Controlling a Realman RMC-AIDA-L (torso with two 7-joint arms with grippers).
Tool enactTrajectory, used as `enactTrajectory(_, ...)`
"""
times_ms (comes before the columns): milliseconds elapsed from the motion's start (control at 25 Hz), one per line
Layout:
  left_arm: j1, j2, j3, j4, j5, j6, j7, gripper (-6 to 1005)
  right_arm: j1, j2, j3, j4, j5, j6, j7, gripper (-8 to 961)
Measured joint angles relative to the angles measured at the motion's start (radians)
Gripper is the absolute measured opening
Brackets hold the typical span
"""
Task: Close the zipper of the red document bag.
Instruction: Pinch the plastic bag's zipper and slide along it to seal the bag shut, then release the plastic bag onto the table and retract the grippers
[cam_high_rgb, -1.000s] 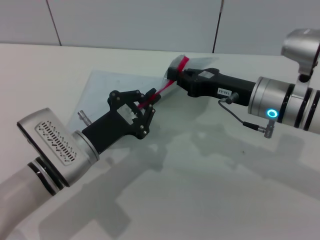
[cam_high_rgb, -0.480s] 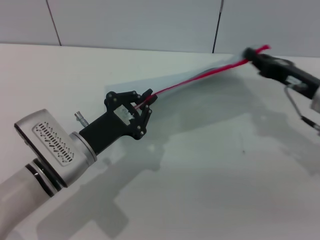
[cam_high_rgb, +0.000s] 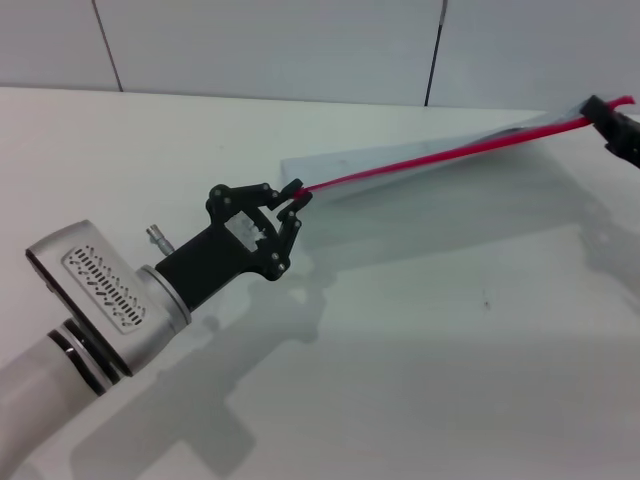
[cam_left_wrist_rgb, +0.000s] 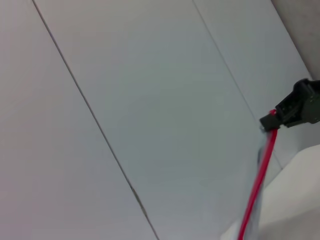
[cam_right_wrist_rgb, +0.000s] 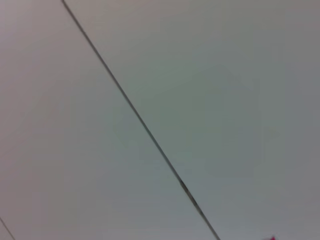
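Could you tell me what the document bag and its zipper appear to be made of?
The document bag looks like thin, translucent pale plastic: the surface shows faintly through it. The zipper seems a glossy red plastic or fabric strip, stretched taut between the left end effector and right end effector.

Head camera looks down across the table (cam_high_rgb: 420, 360); both wrist cameras face the wall, sharing the zipper (cam_high_rgb: 440, 155).

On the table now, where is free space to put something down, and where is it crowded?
Free: the white table in front of the stretched zipper, and the far-left patch beyond the left gripper. Crowded: the diagonal from that gripper, shut on the zipper's near end, along the pale document bag to the right gripper at the far end.
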Motion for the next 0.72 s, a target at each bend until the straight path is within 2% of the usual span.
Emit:
enactTrajectory(240,0.004,0.0,-0.02,-0.008,-0.057,0.0,-0.007,199,-0.01,-0.001,-0.006,-0.031,0.003,-0.066,-0.046,177)
enactTrajectory(480,0.014,0.002,-0.027,-0.015,-0.106,0.01,-0.011,219,-0.044,0.006,0.026,-0.005,0.013,-0.219,-0.264,184)
enactTrajectory(560,0.017,0.002,-0.027,-0.015,-0.137,0.014,-0.011,226,-0.055,0.007,0.037,0.028,0.023,-0.267,-0.356,277)
enactTrajectory(720,0.032,0.002,-0.027,-0.015,-0.194,0.058,-0.013,407,-0.082,0.008,0.041,0.101,0.064,-0.322,-0.554,457)
